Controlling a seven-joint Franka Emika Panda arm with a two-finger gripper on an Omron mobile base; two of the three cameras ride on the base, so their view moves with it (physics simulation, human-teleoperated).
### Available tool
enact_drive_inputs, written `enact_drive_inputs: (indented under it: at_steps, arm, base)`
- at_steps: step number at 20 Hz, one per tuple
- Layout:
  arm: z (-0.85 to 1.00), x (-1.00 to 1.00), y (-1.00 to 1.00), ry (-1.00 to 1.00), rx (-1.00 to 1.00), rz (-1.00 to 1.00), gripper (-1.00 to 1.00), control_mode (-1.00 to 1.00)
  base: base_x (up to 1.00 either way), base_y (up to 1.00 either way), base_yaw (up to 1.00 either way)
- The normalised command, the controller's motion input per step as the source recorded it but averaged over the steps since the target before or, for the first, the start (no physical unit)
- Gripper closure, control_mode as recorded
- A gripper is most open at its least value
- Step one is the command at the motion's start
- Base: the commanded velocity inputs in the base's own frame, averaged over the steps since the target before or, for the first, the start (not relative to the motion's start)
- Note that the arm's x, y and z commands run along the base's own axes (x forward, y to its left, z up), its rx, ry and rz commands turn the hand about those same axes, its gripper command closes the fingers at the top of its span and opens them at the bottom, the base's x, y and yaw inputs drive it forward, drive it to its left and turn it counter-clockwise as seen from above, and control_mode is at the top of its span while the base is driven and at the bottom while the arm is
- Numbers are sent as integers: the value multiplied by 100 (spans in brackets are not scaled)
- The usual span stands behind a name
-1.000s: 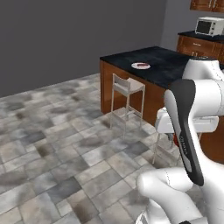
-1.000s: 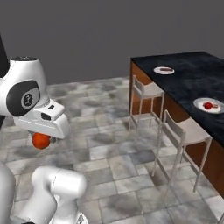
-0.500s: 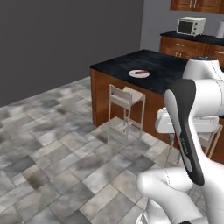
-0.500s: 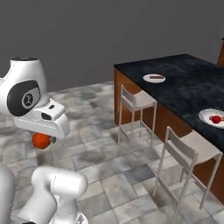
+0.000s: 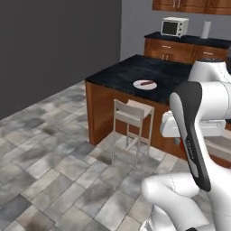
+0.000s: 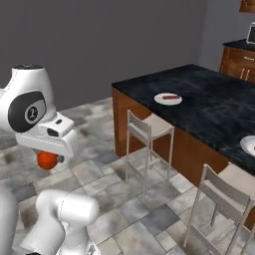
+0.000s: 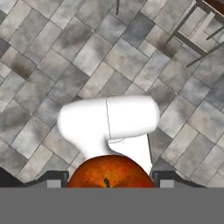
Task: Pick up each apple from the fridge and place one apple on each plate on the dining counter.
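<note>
One orange-red apple (image 7: 108, 171) is gripped between the finger tips of the gripper (image 7: 108, 177), carried above the tiled floor (image 7: 48, 65), well apart from the dining counter (image 6: 209, 107).

Only the upper half of the apple is seen in the hand view, its lower part cut off at the bottom edge; in the right base view it shows as a small orange patch under the white hand, and a grey fingertip is seen beside it there. On the black counter top a white plate (image 6: 168, 98) is seen with a dark red thing on it, too flat and small to be made out. A second plate (image 6: 248, 145) is cut off by the right edge. Two pale stools (image 6: 148, 130) are set against the wood base. A microwave (image 5: 174, 26) is seen on the far counter (image 5: 187, 39).
</note>
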Motion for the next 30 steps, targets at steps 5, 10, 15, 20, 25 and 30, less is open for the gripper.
enact_drive_inputs:
  at_steps: [5,10,15,20,25,30]
  arm:
    - [0,0,0,0,0,0,100,100]
    - [0,0,0,0,0,0,100,100]
    - [0,0,0,0,0,0,100,100]
    - [0,0,0,0,0,0,100,100]
    - [0,0,0,0,0,0,100,100]
    - [0,0,0,0,0,0,100,100]
  base:
    - [100,45,-50]
    - [100,49,-56]
    - [100,49,-57]
    - [97,48,-51]
    - [59,47,-41]
    - [37,52,-38]
